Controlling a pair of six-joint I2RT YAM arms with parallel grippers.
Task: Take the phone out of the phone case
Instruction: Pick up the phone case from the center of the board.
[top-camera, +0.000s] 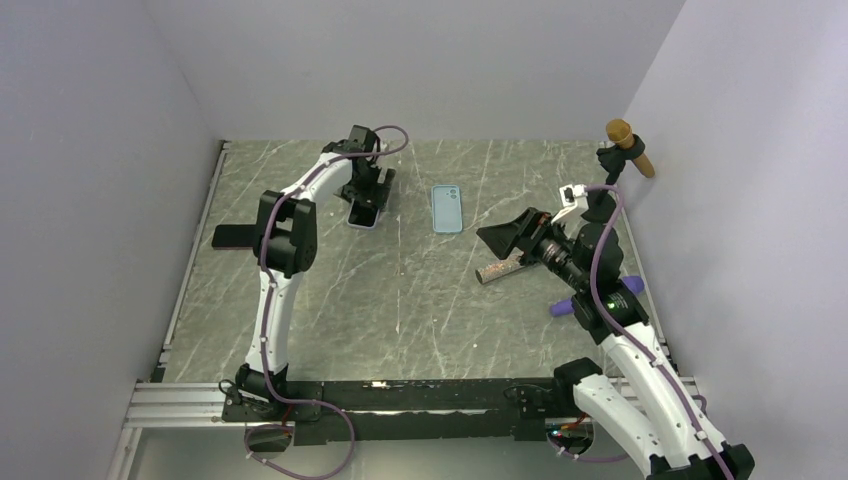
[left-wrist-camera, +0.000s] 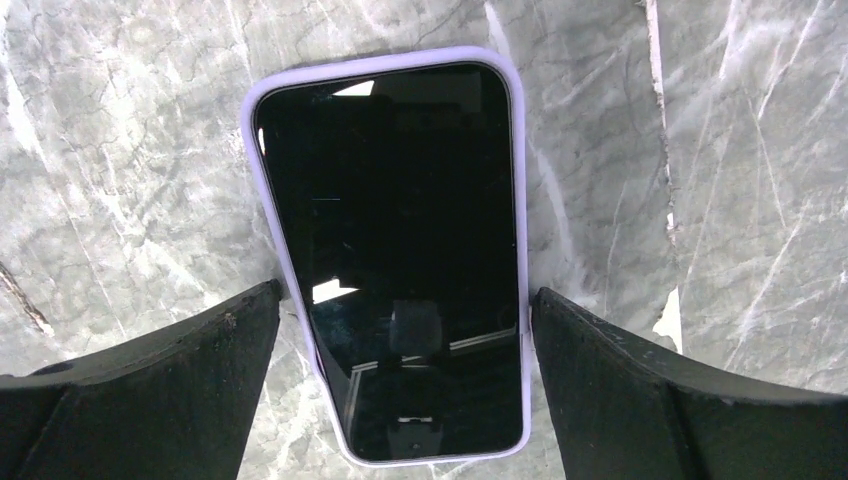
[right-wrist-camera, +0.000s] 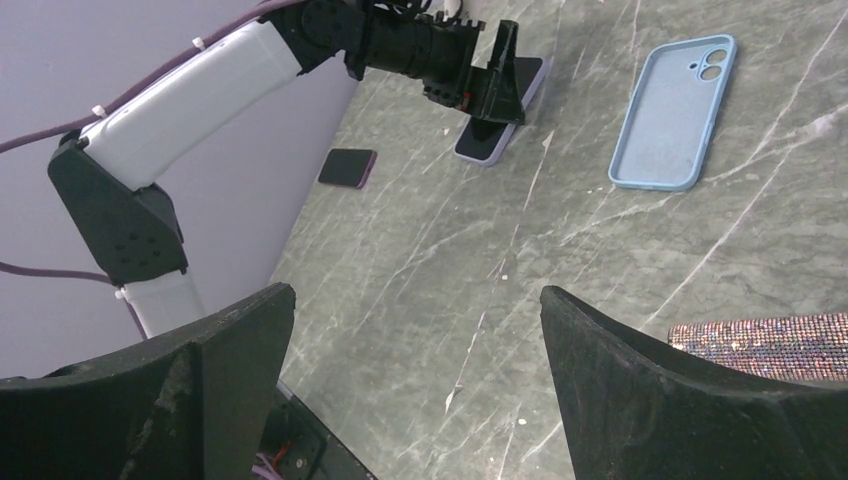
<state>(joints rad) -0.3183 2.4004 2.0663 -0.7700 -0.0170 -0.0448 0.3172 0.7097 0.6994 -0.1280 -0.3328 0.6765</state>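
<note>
Left tool (right-wrist-camera: 490, 98) over cased phone (right-wrist-camera: 482, 146); blue case (right-wrist-camera: 672, 112) nearby.

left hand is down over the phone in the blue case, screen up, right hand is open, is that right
The case is not blue but lilac: the left wrist view shows the left hand over a phone, screen up, in that lilac rim. The right hand is open.

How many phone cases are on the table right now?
2 clearly: the lilac case around the phone between the fingers of the left gripper, the empty blue case mid-table. The dark phone at the left edge may wear a third.
</note>
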